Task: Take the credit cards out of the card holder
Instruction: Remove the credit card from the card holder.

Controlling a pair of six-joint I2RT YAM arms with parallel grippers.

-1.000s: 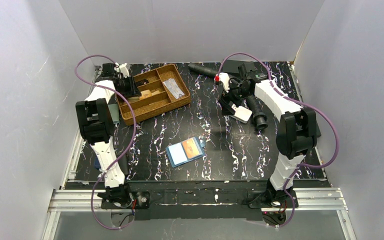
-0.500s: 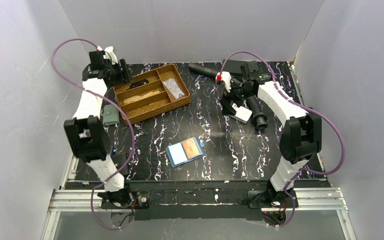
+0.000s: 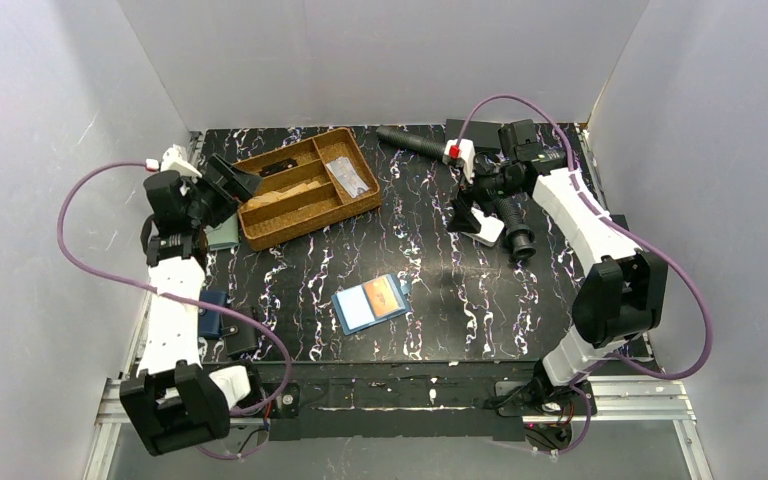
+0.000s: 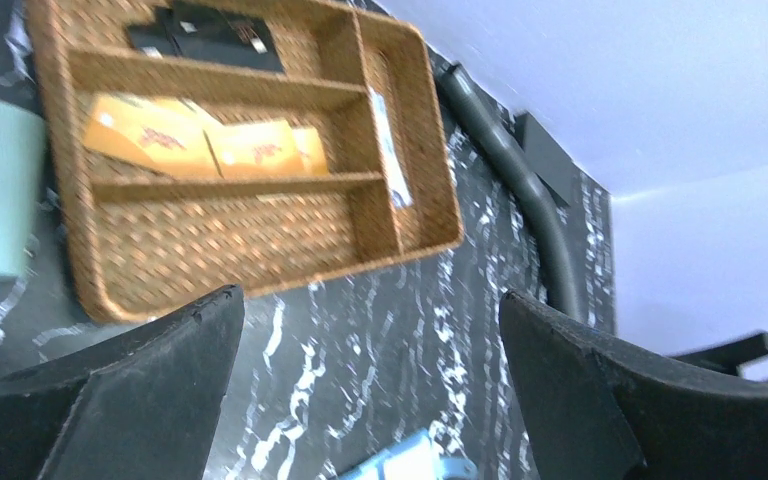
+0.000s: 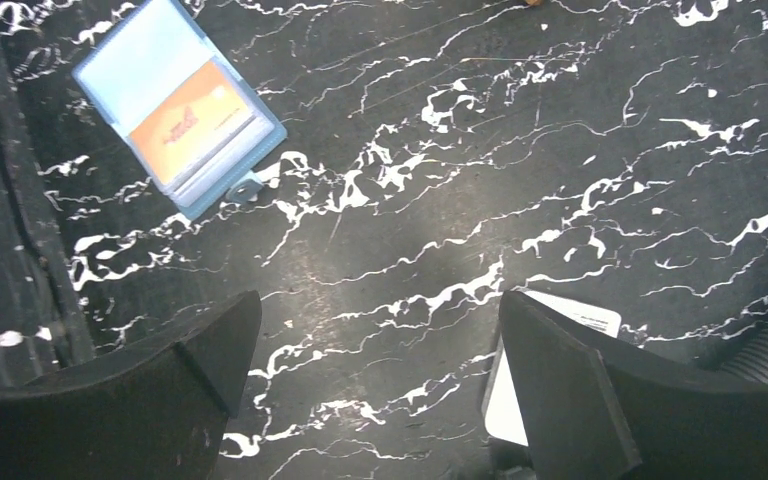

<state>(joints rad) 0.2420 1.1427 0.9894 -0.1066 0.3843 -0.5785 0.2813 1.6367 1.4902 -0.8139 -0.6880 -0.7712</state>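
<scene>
Your small teal-blue folding card holder [image 3: 370, 303] lies open and flat on the black marbled table [image 3: 440, 300], low in the middle of the top view and in the upper left of the right wrist view. An orange and blue card [image 5: 192, 120] sits in one half. A pale whitish-blue card [image 5: 145, 60] fills the other half. Both cards are tucked in. Your left gripper [image 4: 370, 400] is up at the left by the brown woven tray [image 3: 310, 222], with its fingers wide apart and nothing in them. Your right gripper [image 5: 375, 400] is at the upper right, just above a white rounded box [image 3: 487, 228]. It is spread wide too, and empty. Both are well away from the card holder. Watch out: the holder is light and loose, so it may slide or lift when you pull on a card. The cards are thin and flat, so you might pinch the whole holder by mistake. The right gripper could also bump the white box as it leaves. The orange card has some print on it, but it is too small to read.
</scene>
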